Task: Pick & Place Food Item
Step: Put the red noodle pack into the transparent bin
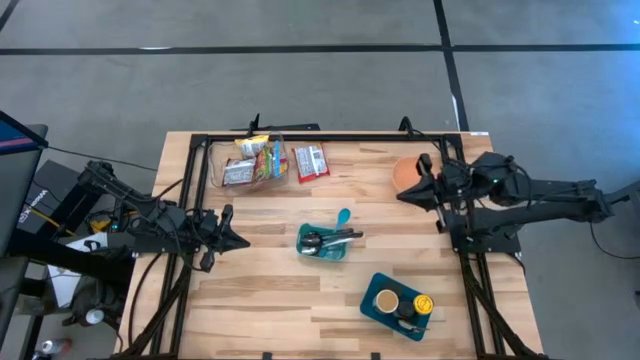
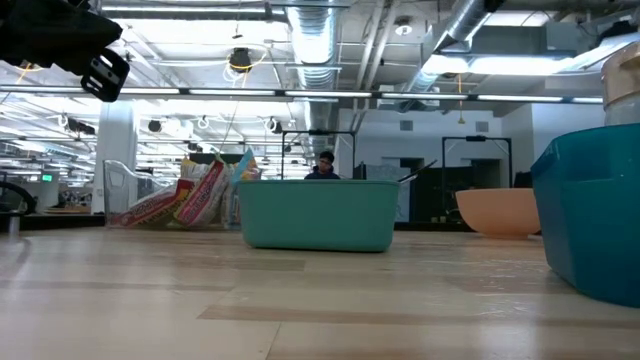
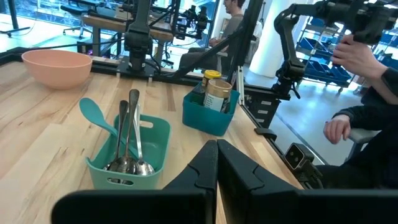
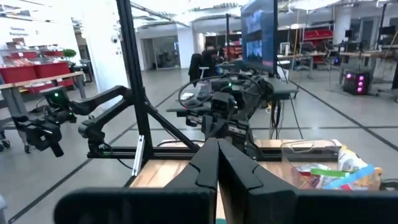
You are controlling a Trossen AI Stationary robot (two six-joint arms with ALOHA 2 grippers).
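Several snack packets (image 1: 254, 160) lie in a clear wire-edged container at the far left of the table, and a red packet (image 1: 311, 162) lies flat on the wood beside it. The right wrist view shows the packets (image 4: 326, 173) past my fingers. My left gripper (image 1: 238, 241) hovers at the table's left, pointing level toward the right, shut with nothing in it (image 3: 216, 149). At the table's right, next to the orange bowl (image 1: 404, 172), my right gripper (image 1: 403, 194) hangs above the table. It points level toward the left and is shut and empty (image 4: 217, 146).
A teal caddy (image 1: 324, 243) with spoons and a blue spatula stands mid-table. A teal bin (image 1: 397, 301) with cans sits near the front right. A black frame (image 1: 330, 137) borders the table. A person shows beyond the table's edge (image 3: 367, 68).
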